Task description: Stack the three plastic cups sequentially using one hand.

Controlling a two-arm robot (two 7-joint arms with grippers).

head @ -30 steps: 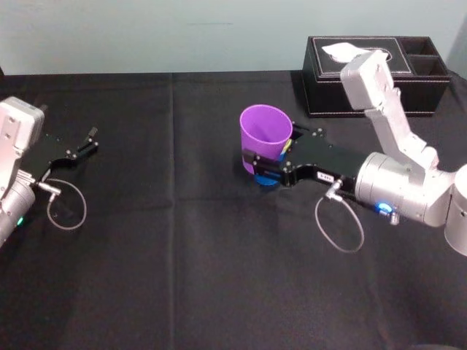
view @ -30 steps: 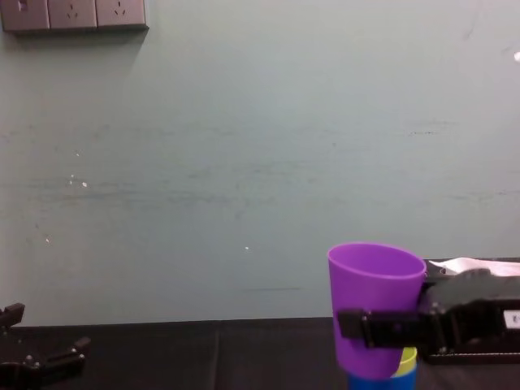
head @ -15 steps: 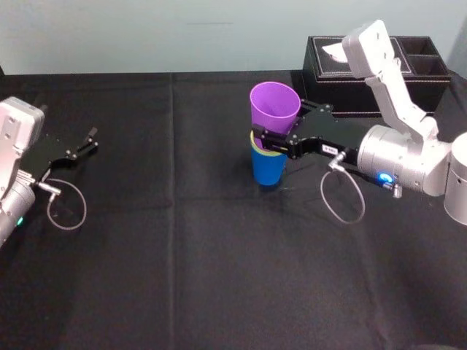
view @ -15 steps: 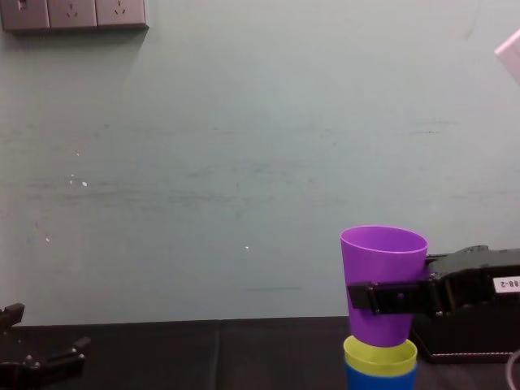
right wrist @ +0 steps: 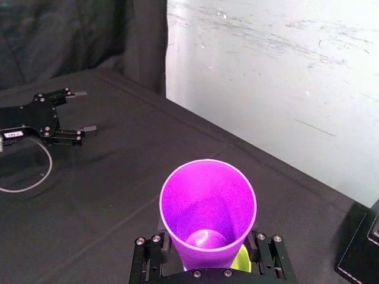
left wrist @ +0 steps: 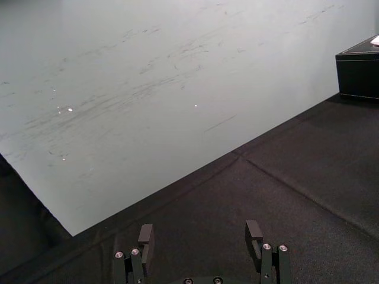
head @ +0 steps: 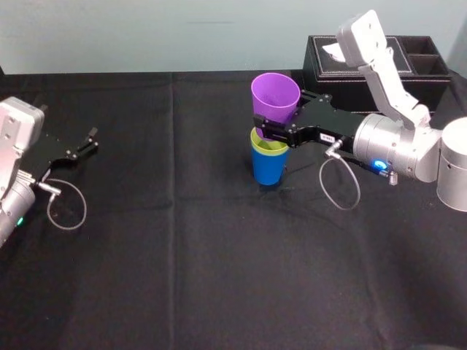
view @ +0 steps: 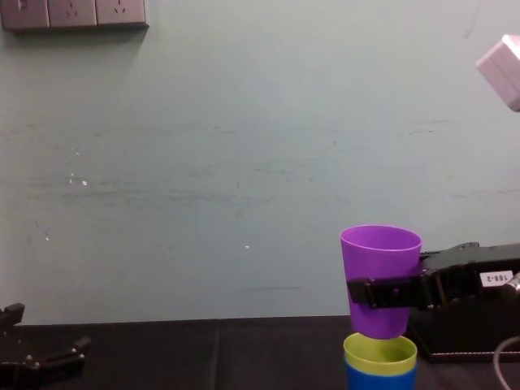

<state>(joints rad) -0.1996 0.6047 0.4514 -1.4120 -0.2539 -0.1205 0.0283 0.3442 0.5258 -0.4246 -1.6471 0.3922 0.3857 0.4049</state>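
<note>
From where I stood, the right gripper (head: 273,127) reached in from the right side of the black surface (head: 182,255), its two flat fingers clamped against the sides of the purple cup (head: 275,98). It held the cup upright, mouth up, a little below the middle of its wall. The cup hung directly over the other two. The blue cup (head: 268,168) stood on the cloth near the middle of the surface, and the yellow-green cup (head: 267,143) was nested inside it, only its rim band showing above the blue one.

Seen side-on in the chest view, the base of the purple cup (view: 380,260) sat about level with the mouth of the yellow-green cup (view: 380,351). I could not tell whether it had dipped inside the rim, but it was plainly not seated down in it. In the right wrist view, the purple cup's (right wrist: 207,213) open mouth faced the camera, with a sliver of yellow-green (right wrist: 243,260) peeking out beside its base.

Behind the right arm, at the far right edge of the surface, stood a black tissue box (head: 430,91), well apart from the stack.

The left gripper (head: 93,140) lay parked low at the far left of the surface, well away from the cups. Its fingers (left wrist: 145,234) were spread apart with nothing between them.
</note>
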